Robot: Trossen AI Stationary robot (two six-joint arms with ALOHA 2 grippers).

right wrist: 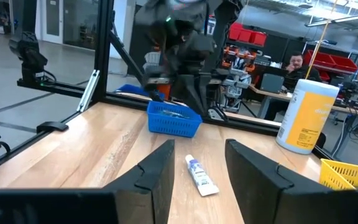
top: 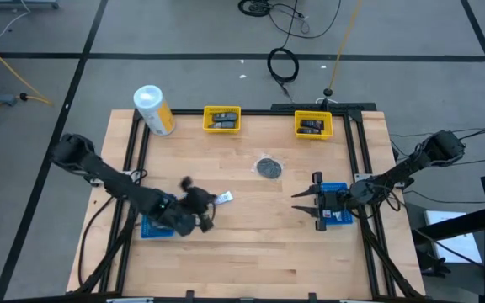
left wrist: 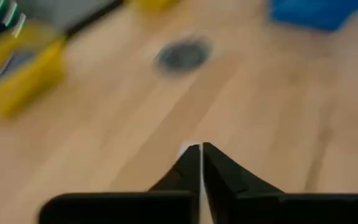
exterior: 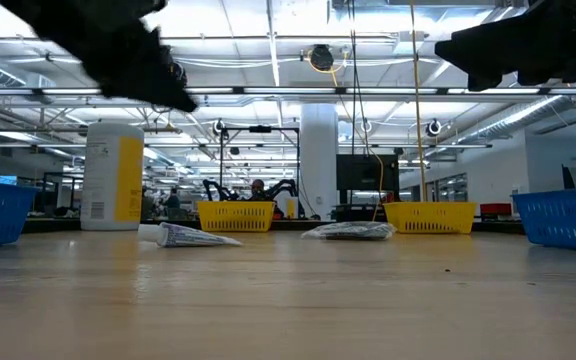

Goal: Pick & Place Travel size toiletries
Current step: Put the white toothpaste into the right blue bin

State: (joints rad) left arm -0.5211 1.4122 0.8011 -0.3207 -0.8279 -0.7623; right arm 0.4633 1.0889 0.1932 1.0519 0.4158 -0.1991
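From above, the white tube [top: 224,199] lies just right of the left gripper [top: 199,204], its length pointing toward it.

Left wrist view: fingers clenched, nothing held.

Right wrist view: the right gripper [right wrist: 199,160] gapes, farther from the tube [right wrist: 201,175].

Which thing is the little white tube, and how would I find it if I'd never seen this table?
Start at the wooden table and find the blue basket on the left arm's side. Just beside it, lying flat on bare wood near the left gripper, is the white mini tube. It's the only white tube loose on the table; the round dark disc lies farther toward the middle.
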